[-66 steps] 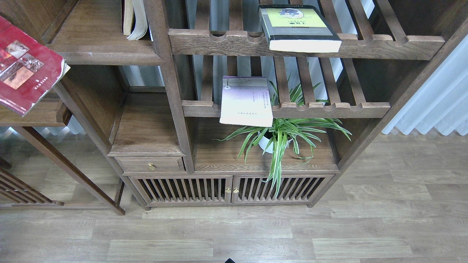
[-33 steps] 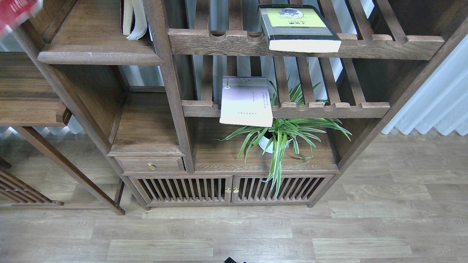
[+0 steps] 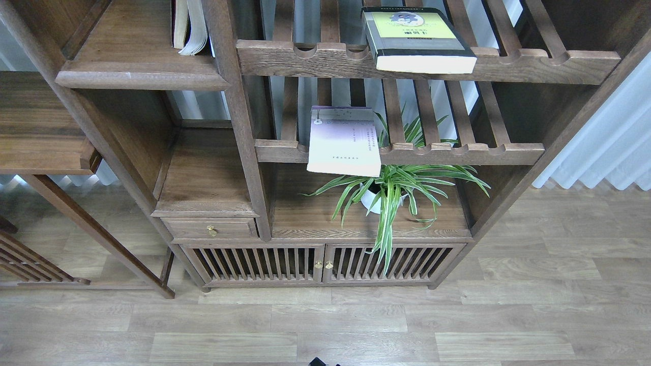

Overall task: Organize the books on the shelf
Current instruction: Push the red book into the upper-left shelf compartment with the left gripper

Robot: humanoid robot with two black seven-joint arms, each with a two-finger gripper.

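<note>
Two paperbacks are left flat on slatted racks: yellow-green book [image 3: 419, 38], lavender book [image 3: 344, 141]. Solid shelf [image 3: 137, 61] holds upright pages only (red one unseen). Grippers aren't in view, so state can't be told.

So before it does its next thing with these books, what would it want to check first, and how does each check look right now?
1. Shelf has free room: ok, most of the board is bare, with upright books at its back right.
2. Yellow-green book sits steady: not ok, it lies flat on a slatted rack and sticks out past the front rail.
3. Lavender book sits steady: not ok, it overhangs the lower rack's rail, above the plant.
4. Red book located: cannot tell, not in view.
5. Tools ready: cannot tell, neither is in view.
</note>
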